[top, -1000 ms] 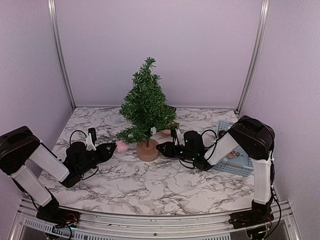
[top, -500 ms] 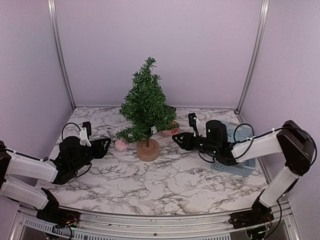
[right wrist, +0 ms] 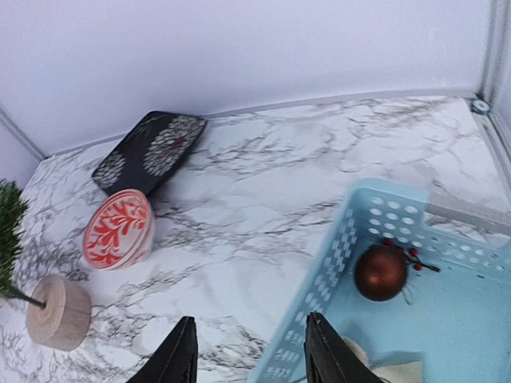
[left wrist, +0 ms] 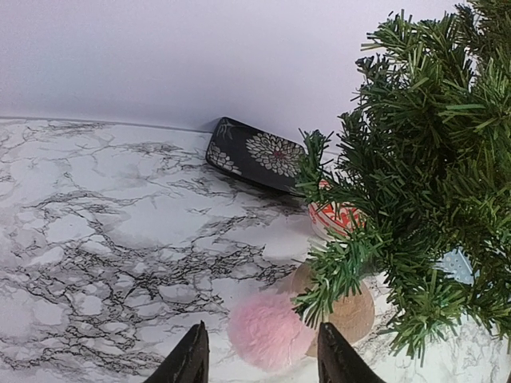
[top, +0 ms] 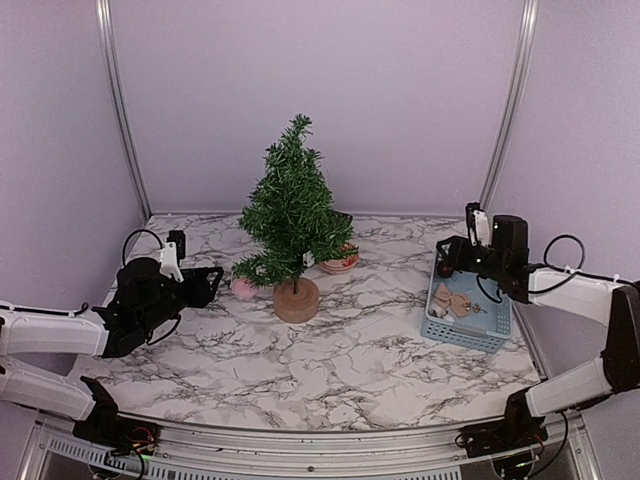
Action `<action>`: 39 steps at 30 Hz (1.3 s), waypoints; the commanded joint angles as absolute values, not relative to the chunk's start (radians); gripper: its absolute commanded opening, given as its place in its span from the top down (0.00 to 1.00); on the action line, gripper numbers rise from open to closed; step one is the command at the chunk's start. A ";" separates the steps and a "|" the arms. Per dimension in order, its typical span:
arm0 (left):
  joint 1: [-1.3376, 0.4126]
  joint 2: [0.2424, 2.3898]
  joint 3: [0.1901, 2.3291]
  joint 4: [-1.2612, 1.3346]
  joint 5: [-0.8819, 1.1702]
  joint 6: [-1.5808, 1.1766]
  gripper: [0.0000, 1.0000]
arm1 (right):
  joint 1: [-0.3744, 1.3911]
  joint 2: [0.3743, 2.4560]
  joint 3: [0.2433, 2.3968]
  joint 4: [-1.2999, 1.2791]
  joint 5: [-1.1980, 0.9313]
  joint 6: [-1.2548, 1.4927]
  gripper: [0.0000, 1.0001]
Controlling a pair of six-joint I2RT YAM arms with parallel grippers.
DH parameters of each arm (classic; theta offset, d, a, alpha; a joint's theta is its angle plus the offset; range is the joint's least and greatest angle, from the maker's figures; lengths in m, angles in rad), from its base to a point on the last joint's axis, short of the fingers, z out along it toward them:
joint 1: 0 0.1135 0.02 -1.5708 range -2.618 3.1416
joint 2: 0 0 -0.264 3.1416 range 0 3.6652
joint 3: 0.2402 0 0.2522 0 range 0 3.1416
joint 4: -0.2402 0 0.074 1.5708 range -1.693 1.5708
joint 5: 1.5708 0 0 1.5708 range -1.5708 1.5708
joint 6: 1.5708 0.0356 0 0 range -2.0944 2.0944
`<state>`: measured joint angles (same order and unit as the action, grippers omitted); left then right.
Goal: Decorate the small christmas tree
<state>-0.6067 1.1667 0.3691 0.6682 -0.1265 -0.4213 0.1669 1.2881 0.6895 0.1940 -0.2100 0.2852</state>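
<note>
L tool (left wrist: 259,361): jaws apart, nothing between them, i.e. released. It sits well above the worktop (top: 330,370) nr the left edge, pointing right. Just ahead of the tips lies a pink pompom (left wrist: 267,331), not touched. Right behind that is the round wood base (top: 296,300) of the small christmas tree (top: 292,215). Tree stands upright, mid-worktop twd the far edge, its lowest branches hanging over the pompom. L arm (top: 55,332) runs long & nearly flat from the near-left corner.

R tool (right wrist: 249,355): also released, jaws apart & empty. It hovers over the far-left corner of a blue basket (top: 470,325) by the right edge, pointing left & down; tree is well apart to its left. In the basket: a dark red bauble (right wrist: 381,271) + tan bits, too small to tell. R arm (top: 575,288) bends at the right edge, forearm reaching in twd the far side.

Btw tree & R tool: a red-and-white round piece (right wrist: 118,229), and just behind it a black floral tray (right wrist: 149,150) nr the far edge.
</note>
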 commanded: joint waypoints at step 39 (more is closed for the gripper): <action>-0.604 1.175 0.450 0.615 -0.051 -0.393 0.54 | -0.023 1.864 1.020 0.068 -0.264 0.097 0.42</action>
